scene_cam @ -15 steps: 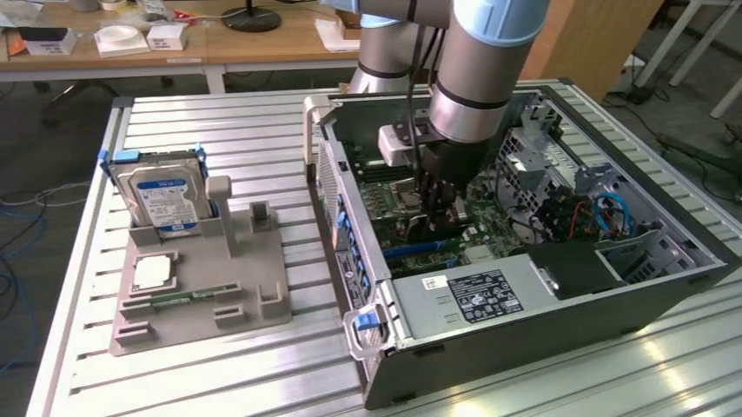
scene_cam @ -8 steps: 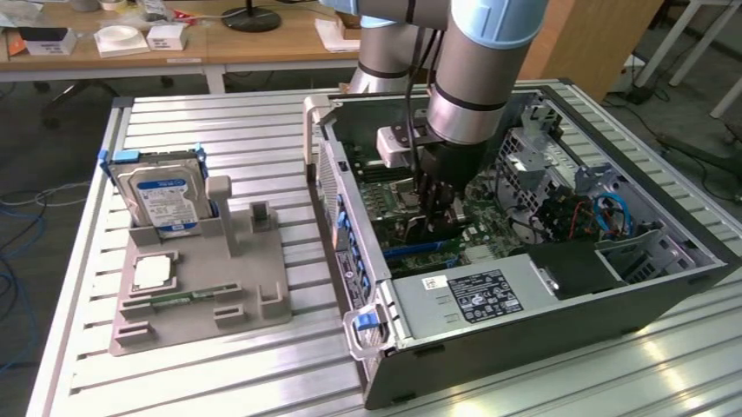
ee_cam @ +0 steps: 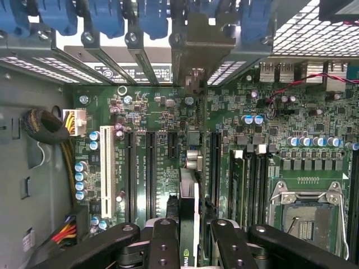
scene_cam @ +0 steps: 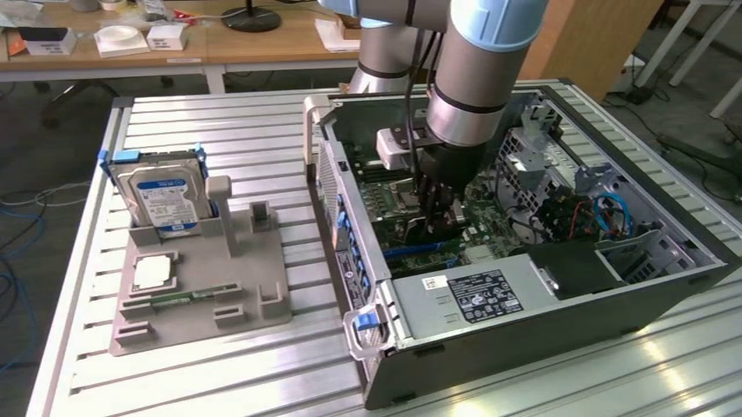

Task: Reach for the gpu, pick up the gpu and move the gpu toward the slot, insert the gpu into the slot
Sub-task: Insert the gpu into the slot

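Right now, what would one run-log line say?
jaws: shut on gpu | place: inside computer case, over motherboard | gpu: edge-on above board

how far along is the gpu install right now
Picked up and carried over: the robot's hand is inside the open grey computer case, closed on the thin dark gpu card, held edge-on over the green motherboard. In hand: lining the card up above the slots. Left: seating it; whether it has entered the blue slot cannot be told.
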Motion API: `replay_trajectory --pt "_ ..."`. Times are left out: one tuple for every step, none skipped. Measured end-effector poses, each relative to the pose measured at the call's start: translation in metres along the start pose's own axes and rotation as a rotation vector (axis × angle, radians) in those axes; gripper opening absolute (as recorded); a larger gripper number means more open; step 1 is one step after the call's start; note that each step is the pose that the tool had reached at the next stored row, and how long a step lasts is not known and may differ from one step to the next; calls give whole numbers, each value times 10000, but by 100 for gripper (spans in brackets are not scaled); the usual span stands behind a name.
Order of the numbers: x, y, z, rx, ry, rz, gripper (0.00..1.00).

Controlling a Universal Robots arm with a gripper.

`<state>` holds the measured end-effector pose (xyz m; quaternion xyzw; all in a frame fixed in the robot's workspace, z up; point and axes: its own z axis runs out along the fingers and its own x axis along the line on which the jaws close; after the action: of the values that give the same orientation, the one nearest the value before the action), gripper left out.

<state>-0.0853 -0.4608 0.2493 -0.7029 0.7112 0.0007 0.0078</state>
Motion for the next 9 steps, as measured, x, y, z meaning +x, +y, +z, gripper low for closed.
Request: replay_trajectory --pt "0 0 4 0 2 0 27" --pt "0 0 10 0 1 0 27" --pt "0 0 16 0 1 0 27" --pt "1 0 23 0 2 0 27" --pt "1 0 30 -1 3 0 27" --pt "1 1 38 -1 2 0 27" --pt "1 1 46 -1 2 0 27" --pt "1 1 54 -1 2 0 27" --pt "1 1 57 0 4 0 27"
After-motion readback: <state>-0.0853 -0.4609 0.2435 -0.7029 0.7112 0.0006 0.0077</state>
